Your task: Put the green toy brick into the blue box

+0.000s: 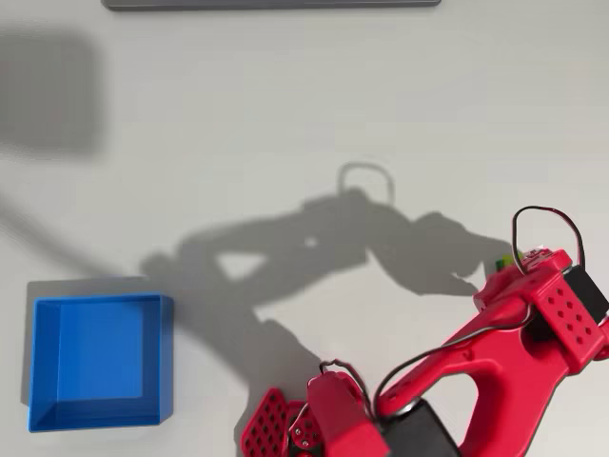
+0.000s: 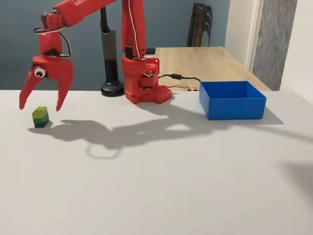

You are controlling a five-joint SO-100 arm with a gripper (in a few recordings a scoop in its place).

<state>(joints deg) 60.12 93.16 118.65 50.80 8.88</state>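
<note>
Fingers (image 2: 25, 98) spread wide, the red gripper (image 2: 43, 105) hangs empty just above the green toy brick (image 2: 40, 117) near the table's (image 2: 161, 186) left edge; blue box (image 2: 232, 100) sits well apart, right side.

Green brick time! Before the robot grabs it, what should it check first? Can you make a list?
1. End effector open wide enough: ok, fingers spread apart.
2. End effector over the green toy brick: ok in the fixed view; the overhead view hides most of the brick under the arm.
3. Brick sits flat, studs up: ok.
4. Fingers low enough to grip: not ok, tips above the table.
5. Blue box empty and upright: ok.
6. Table path from brick to box: ok, nothing between them.
</note>
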